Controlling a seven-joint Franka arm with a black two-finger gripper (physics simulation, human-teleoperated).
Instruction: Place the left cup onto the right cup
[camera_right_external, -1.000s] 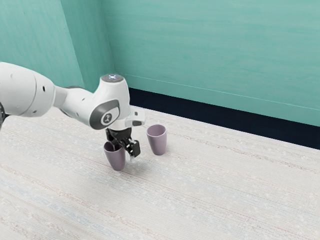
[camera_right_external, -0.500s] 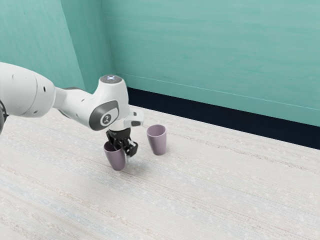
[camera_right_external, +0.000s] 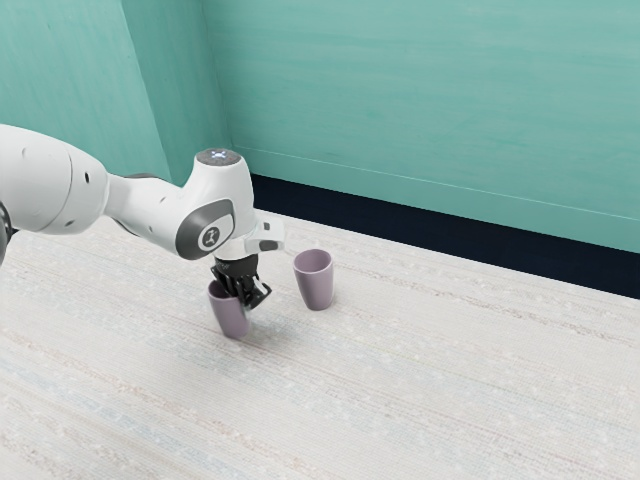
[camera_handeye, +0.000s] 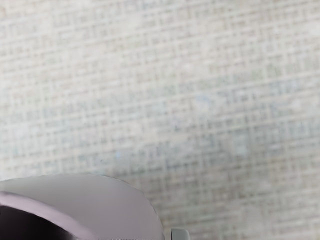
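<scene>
The pale, woven-grained table (camera_right_external: 450, 380) carried everything and gave both cups a flat, level footing. The white, seven-joint robot arm (camera_right_external: 150, 205) came in from the exterior view's left and bent down over the mauve, tapered, handleless left cup (camera_right_external: 231, 318), which stood upright on the table nearer the exterior view's left. The matching mauve, tapered right cup (camera_right_external: 314, 285) stood upright too, mouth open, a little apart from the first and untouched. The black two-finger claw (camera_right_external: 250, 293) sat at the left cup's rim, on the side facing the right cup. Its fingers looked drawn together on the wall there, apparently one inside the mouth and one outside. In the wrist view that cup's rim and dark hollow (camera_handeye: 100, 200) lay just under the hand. The cup seemed a light, rigid thing with a smooth, glossy skin, so it would likely be easy to lift but apt to slip or swing in a pinch taken off its centre. The rim wall was probably the sensible hold, since the body narrowed toward the foot. That narrow foot should drop into the right cup's wider mouth if kept level.
</scene>
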